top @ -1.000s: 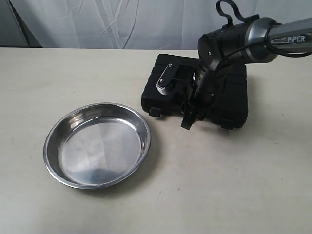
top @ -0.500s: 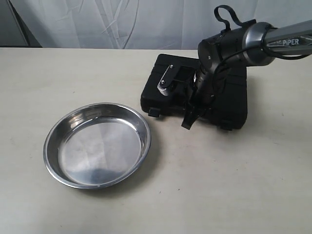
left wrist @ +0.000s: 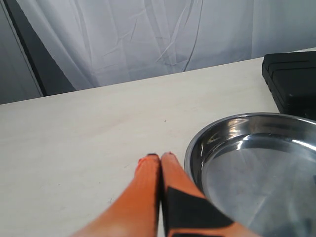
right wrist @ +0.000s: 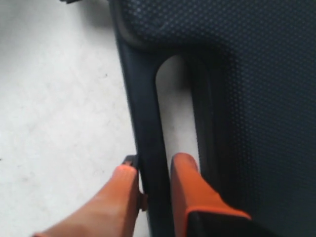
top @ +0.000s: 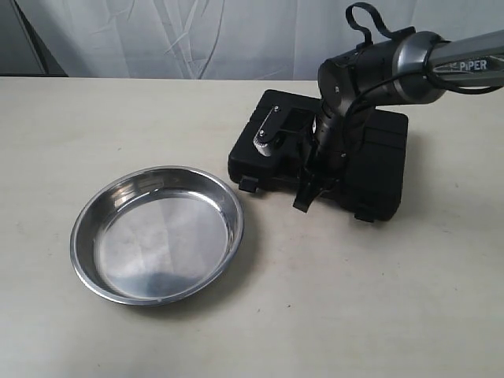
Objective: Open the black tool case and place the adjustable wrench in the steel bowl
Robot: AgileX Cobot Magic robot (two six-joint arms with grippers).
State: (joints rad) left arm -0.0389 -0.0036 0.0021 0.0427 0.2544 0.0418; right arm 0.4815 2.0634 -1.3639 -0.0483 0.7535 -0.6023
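Note:
The black tool case (top: 376, 157) lies at the back right of the table. Its corner shows in the left wrist view (left wrist: 291, 81). The adjustable wrench (top: 266, 132) is not in sight. My right gripper (top: 304, 197) points down at the case's front edge. In the right wrist view it (right wrist: 153, 163) is shut on the handle bar (right wrist: 147, 113), with one finger inside the cutout. The steel bowl (top: 157, 236) sits empty at front left. My left gripper (left wrist: 160, 157) is shut on nothing, well above the table.
A white curtain (top: 197, 39) hangs behind the table's far edge. Bare tabletop (top: 354, 299) stretches in front of the case and to the right of the bowl. The left arm is out of the exterior view.
The case's right end has shifted a little to the right and forward while my right gripper holds its handle. The bowl and the left gripper have stayed put.

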